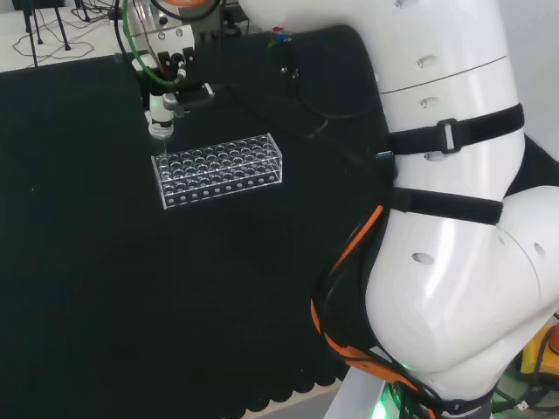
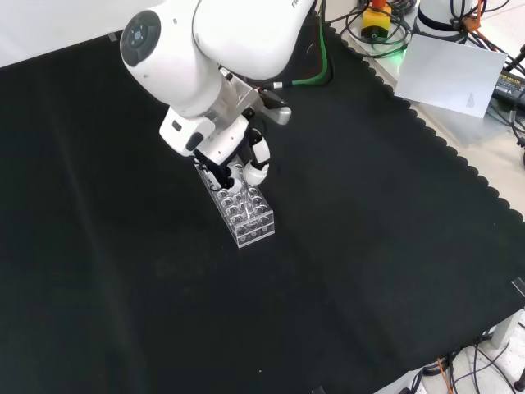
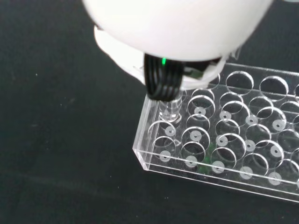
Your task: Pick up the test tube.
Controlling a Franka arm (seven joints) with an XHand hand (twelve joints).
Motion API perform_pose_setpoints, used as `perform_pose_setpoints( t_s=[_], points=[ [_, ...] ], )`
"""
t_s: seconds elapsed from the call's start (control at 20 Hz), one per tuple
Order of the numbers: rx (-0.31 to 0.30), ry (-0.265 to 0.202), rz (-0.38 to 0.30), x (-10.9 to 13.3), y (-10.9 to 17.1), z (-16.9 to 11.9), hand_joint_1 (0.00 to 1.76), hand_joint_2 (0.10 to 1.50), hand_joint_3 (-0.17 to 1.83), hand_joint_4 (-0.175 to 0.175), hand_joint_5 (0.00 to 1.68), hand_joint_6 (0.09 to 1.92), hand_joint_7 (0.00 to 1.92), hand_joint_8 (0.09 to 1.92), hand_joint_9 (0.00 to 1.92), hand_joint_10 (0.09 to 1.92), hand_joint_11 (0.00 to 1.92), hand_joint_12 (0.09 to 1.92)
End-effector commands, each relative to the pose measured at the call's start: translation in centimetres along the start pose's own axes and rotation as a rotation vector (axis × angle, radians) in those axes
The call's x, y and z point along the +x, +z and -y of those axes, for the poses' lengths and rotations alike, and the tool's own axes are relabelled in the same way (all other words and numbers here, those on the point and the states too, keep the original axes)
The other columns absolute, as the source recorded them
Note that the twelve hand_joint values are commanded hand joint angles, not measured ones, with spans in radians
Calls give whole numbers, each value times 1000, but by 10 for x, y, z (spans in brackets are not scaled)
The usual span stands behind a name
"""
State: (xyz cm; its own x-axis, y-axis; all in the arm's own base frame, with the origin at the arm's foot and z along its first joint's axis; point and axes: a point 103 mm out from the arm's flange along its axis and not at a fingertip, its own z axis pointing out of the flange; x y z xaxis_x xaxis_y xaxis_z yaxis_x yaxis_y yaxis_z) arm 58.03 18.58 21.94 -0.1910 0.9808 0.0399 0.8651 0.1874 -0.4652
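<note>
One clear rack (image 1: 219,168) sits on the table (image 1: 105,288); the hand (image 1: 162,112) hovers at its end, fingers (image 2: 256,168) curled around the test tube (image 3: 170,110), presumably for lifting.

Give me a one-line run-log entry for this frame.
phase: grasp | hand: over the rack's end, fingers closed on test tube | test tube: upright, in a hole of clear rack | lift: not yet done
</note>
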Motion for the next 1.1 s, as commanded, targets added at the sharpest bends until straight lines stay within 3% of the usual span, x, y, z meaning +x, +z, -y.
perform_pose_setpoints(
  t_s=[0.05,0.35,1.1],
  points=[
    [-4,-8,-5,-6,-18,15,1350,402,958,-175,1501,355,1574,312,1653,655,1408,996],
    [4,-15,-24,-7,-35,23,1350,399,961,-175,1504,351,1578,306,1655,652,1408,995],
    [-47,-69,-27,-9,-84,60,1350,394,967,-175,1511,342,1585,294,1659,647,1408,994]
  ],
)
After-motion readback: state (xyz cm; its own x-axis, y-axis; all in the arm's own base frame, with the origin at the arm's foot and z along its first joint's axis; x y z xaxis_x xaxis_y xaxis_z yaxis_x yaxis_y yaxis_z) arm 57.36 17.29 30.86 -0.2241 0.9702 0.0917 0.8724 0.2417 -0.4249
